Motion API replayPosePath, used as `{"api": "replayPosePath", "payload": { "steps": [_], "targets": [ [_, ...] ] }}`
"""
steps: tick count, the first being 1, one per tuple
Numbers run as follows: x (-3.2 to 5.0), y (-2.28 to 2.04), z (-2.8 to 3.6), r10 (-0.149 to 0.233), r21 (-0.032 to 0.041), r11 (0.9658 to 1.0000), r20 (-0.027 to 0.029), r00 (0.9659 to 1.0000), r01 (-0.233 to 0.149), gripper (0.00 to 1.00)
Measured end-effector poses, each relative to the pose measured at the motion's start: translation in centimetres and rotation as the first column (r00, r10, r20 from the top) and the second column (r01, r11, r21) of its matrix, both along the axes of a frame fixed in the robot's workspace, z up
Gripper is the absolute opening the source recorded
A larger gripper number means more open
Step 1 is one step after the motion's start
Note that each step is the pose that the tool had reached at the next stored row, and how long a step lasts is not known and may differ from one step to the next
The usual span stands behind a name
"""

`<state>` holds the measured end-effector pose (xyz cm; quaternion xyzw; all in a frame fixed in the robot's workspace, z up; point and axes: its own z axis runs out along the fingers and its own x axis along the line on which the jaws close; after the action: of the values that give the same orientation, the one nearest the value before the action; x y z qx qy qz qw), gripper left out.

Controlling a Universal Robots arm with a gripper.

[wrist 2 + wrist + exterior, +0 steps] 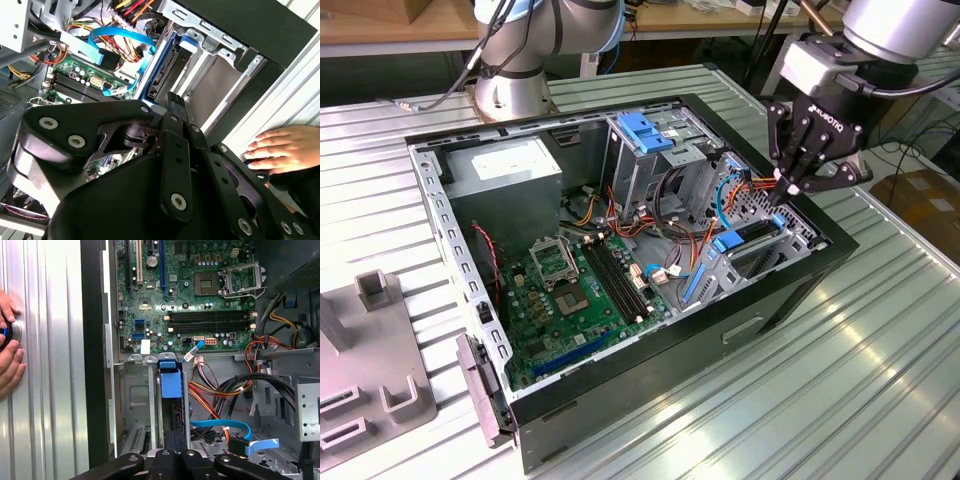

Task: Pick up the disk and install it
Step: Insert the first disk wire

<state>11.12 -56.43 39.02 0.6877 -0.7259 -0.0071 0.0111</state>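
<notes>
Ribbed silver metal table (880,380), with a large open black computer case (790,300) lying on it, side panel off.

Inside the case, largest first:
- A green motherboard (580,290) covers the floor.
- A grey boxy power supply with a white label (505,170) fills the far corner on the exterior view's left.
- A grey metal drive cage stands mid-case, topped by a broad blue plastic latch piece (645,130).
- Orange, red and black wire bundles run between them, with a flat light-blue ribbon cable (220,425) looping near my wrist.

In the first wrist view a person's hand (10,360) lies on the table just outside the case wall.

My black pincer (782,192) hangs over the case corner on the exterior view's right. Its fingers are pressed together with nothing between them. Their tips are right at the upper edge of the disk; I cannot tell whether they touch it.

The flat dark-grey hard drive with bright blue plastic side rails (756,232) stands on edge in the silver metal bay directly under my fingertips. In the first wrist view its blue end tab points toward the motherboard.
</notes>
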Motion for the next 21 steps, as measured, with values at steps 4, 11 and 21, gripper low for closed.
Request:
{"api": "replayPosePath", "payload": {
  "steps": [4, 11, 21],
  "targets": [
    [0.48, 0.01, -0.01, 0.0, -0.0027, 1.0, 0.0, 1.0, 0.0, 0.11],
    [0.6, 0.0, -0.02, 0.019, -0.0045, 0.9998, -0.0002, 0.9998, -0.019, 0.11],
    [1.33, 0.04, -0.12, 0.075, -0.0045, 0.9972, -0.0002, 0.9972, -0.075, 0.11]
  ]
}}
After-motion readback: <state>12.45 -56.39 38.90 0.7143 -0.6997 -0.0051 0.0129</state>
